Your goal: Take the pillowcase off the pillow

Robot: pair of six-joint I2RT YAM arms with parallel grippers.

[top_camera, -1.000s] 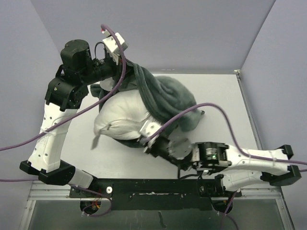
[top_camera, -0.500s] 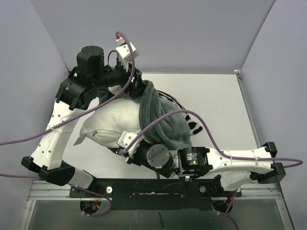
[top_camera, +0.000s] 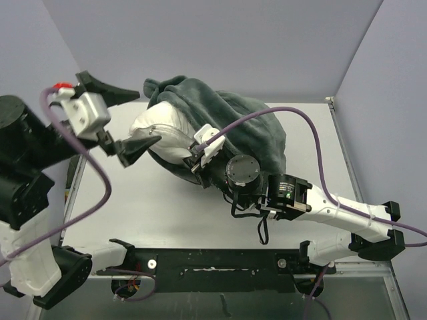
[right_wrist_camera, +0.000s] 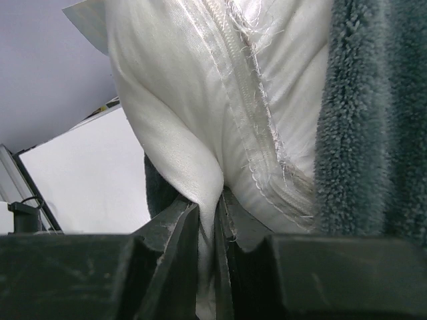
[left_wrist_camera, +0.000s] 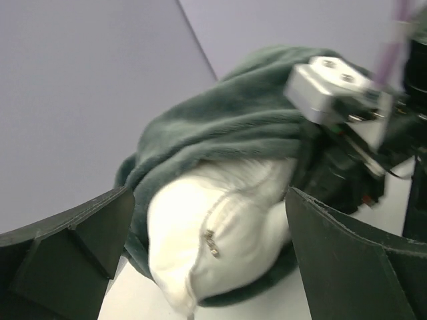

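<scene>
Left claw (top_camera: 148, 117) pulled back left from the pillowcase (top_camera: 233, 123), jaws wide and empty, right claw (right_wrist_camera: 217, 220) clamped on a fold of the white pillow (top_camera: 163, 130).

Overhead camera looking down, both wrist cameras close, all sharing the pillow (top_camera: 161, 130)

- Reads as a robot lab test cell. I work over a bare white table (top_camera: 167, 220).
- Plain lavender walls (top_camera: 220, 47) box the table in on its far, left and right sides.
- A black mounting rail (top_camera: 200, 263) runs along the table's near edge, between my two arm bases.
- Metal framing (top_camera: 60, 270) shows just below that near edge.
- A purple cable (top_camera: 319, 150) loops loose above the table, running from my right wrist.
</scene>
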